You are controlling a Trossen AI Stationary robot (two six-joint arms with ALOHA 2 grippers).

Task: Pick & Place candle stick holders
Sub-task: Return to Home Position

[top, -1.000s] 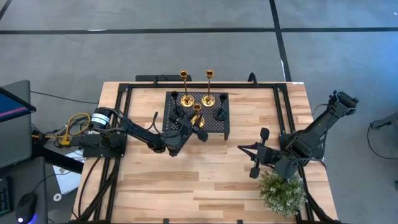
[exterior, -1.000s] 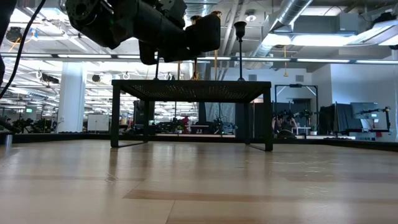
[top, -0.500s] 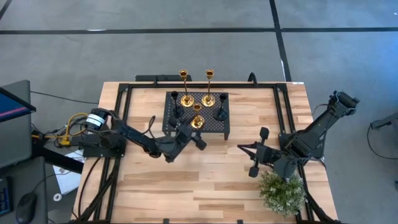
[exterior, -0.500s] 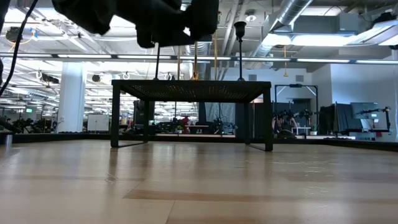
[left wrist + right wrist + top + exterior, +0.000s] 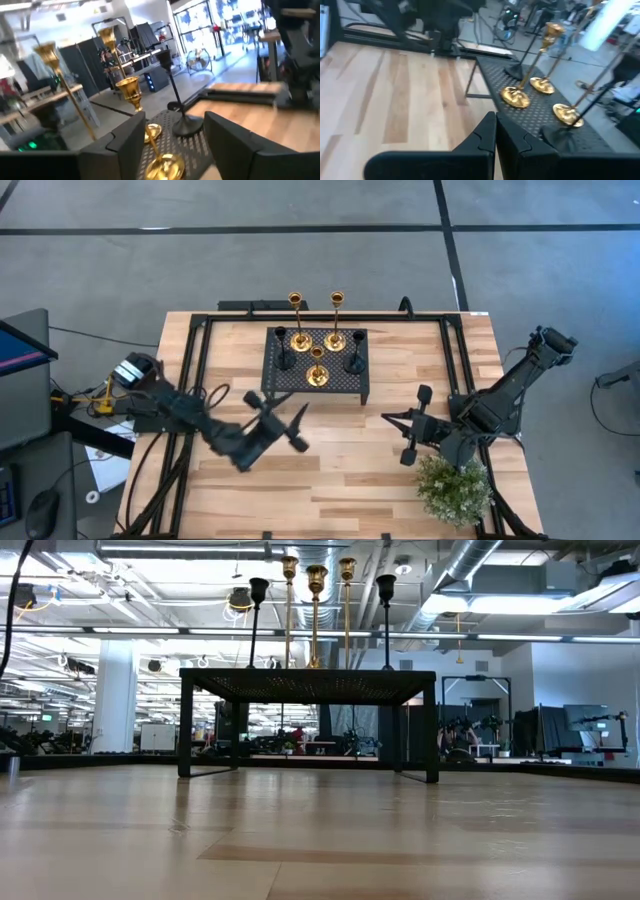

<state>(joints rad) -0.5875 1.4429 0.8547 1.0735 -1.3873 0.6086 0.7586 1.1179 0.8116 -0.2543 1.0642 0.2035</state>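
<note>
All five candle stick holders stand by their round bases on the black perforated stand. They are two tall gold ones, a short gold one and two black ones. They also show in the low view, the short gold one in the middle. My left gripper is open and empty, off the stand's near-left corner; its wrist view looks at the short gold holder. My right gripper is shut and empty, right of the stand.
A small green bushy plant stands at the table's near right, beside my right arm. Bare wood lies between the stand and the near edge. A black frame rail runs along the table's left side.
My left gripper has drawn back from the short gold holder on the stand, toward the table's near-left, and has left the low view. The holders stand where they were.
</note>
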